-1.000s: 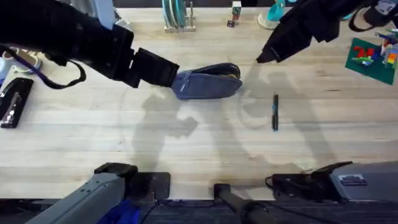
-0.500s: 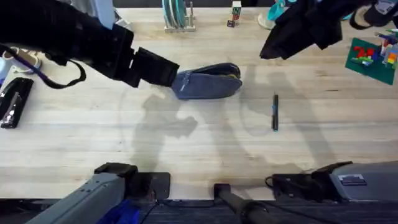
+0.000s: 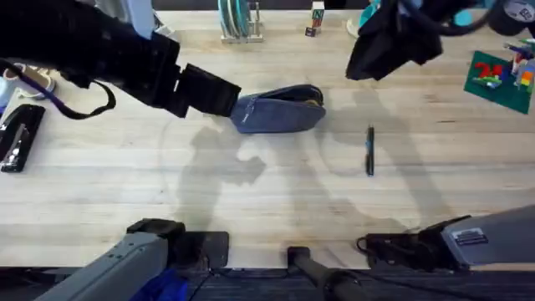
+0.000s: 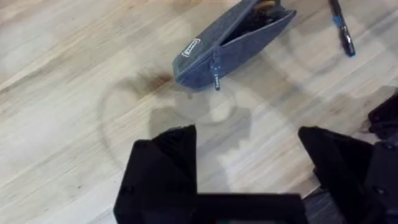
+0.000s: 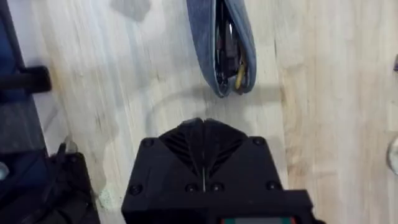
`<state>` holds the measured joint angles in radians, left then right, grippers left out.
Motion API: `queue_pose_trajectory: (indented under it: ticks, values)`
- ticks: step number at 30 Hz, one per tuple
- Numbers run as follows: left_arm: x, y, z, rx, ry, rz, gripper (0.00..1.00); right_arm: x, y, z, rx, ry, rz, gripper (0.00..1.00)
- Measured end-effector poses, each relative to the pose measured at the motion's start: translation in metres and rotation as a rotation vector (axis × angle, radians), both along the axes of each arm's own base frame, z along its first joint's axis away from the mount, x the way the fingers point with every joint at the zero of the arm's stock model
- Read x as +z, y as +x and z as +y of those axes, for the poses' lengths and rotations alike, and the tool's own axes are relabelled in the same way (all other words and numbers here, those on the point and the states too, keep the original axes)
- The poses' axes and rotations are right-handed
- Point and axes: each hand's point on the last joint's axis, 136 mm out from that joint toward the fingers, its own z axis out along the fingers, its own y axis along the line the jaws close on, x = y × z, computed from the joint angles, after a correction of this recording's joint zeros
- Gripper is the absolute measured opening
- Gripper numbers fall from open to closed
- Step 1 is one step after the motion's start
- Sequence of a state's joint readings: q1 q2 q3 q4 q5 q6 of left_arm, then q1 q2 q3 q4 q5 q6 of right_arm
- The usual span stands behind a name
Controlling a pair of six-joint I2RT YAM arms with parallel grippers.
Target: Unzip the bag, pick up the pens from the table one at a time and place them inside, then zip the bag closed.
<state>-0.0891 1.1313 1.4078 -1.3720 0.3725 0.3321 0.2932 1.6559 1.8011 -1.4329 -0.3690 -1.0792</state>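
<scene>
Bare table (image 3: 251,201) surrounds the bag (image 3: 280,110) and pen (image 3: 369,150).

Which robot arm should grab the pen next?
Probably the right. The pen lies on its side of the table, and the right gripper is shut and free, while the left gripper hovers open beside the bag.

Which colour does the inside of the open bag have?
Dark, nearly black, seen at the open end of the bag, best in the right wrist view.
</scene>
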Motion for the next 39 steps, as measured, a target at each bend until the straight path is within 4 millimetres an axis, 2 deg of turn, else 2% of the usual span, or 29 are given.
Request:
queue_pose_trajectory:
  ticks: [2, 3, 6, 17, 25, 39]
  values:
    - [0.000, 0.000, 0.000, 0.000, 0.000, 0.000, 0.996, -0.009, 0.005, 0.001, 0.003, -0.010, 0.018, 0.031]
    - [0.000, 0.000, 0.000, 0.000, 0.000, 0.000, 0.996, -0.020, 0.014, 0.003, 0.005, -0.016, 0.034, 0.031]
    - [0.000, 0.000, 0.000, 0.000, 0.000, 0.000, 0.996, -0.029, 0.023, 0.006, 0.005, -0.020, 0.041, 0.031]
    - [0.000, 0.000, 0.000, 0.000, 0.000, 0.000, 0.996, -0.058, 0.035, 0.010, 0.026, -0.038, 0.093, 0.031]
    - [0.000, 0.000, 0.000, 0.000, 0.000, 0.000, 0.995, -0.081, 0.051, 0.022, 0.033, 0.002, 0.120, 0.031]
    - [0.000, 0.000, 0.000, 0.000, 0.000, 0.000, 0.995, -0.112, 0.052, 0.038, 0.070, 0.051, 0.217, 0.029]
